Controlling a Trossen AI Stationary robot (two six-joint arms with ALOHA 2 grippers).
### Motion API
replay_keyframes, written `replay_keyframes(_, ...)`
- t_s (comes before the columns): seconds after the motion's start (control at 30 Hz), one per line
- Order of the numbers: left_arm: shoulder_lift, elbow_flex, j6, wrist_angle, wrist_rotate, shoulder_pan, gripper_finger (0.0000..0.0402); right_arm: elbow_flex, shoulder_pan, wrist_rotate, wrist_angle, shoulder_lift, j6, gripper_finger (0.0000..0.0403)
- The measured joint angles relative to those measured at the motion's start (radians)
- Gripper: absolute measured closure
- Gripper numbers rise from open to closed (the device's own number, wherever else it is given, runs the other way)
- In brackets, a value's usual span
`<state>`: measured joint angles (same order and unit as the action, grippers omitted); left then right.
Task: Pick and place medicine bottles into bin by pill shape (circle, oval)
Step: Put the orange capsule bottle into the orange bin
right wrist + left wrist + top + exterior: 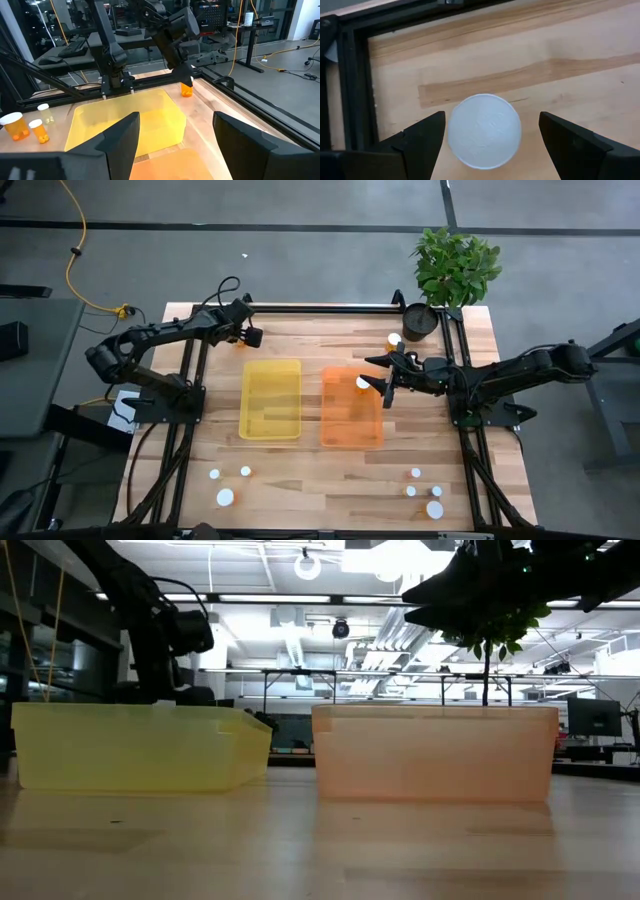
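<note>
L pincer [490, 145] open w/ fingers astride white bottle cap [484, 131]: drop straight, centre, then squeeze; R pincer [175, 145] open, empty over orange bin [351, 408].

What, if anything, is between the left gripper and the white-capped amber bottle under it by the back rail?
Nothing visible. The left gripper hangs open directly over the white-capped amber medicine bottle, with one finger on either side of the cap and only bare wooden table around it.
</note>
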<state>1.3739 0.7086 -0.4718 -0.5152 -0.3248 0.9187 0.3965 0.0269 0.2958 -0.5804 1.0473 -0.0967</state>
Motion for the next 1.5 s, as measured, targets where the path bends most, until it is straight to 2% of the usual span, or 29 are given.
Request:
replay_keyframes(0.27, 0.046, 0.000, 0.001, -0.001, 0.000, 0.000, 0.0100, 0.000, 0.000, 0.000, 0.000, 0.000, 0.000, 0.0157)
replay_keyframes(0.77, 0.045, 0.003, 0.026, 0.009, -0.004, 0.000, 0.0198, 0.000, 0.000, 0.000, 0.000, 0.000, 0.000, 0.0157)
replay_keyframes(0.9, 0.045, 0.053, 0.031, -0.028, -0.003, 0.000, 0.0215, 0.000, 0.000, 0.000, 0.000, 0.000, 0.000, 0.0157)
replay_keyframes(1.1, 0.045, 0.203, 0.054, -0.178, -0.001, -0.020, 0.0209, 0.000, 0.000, 0.000, 0.000, 0.000, 0.000, 0.0157)
replay_keyframes(1.3, -0.012, 0.314, 0.114, -0.263, 0.093, -0.120, 0.0209, 0.000, 0.000, 0.000, 0.000, 0.000, 0.000, 0.0157)
replay_keyframes(1.5, -0.129, 0.317, 0.143, -0.241, 0.199, -0.322, 0.0209, 0.000, 0.000, 0.000, 0.001, 0.000, 0.000, 0.0157)
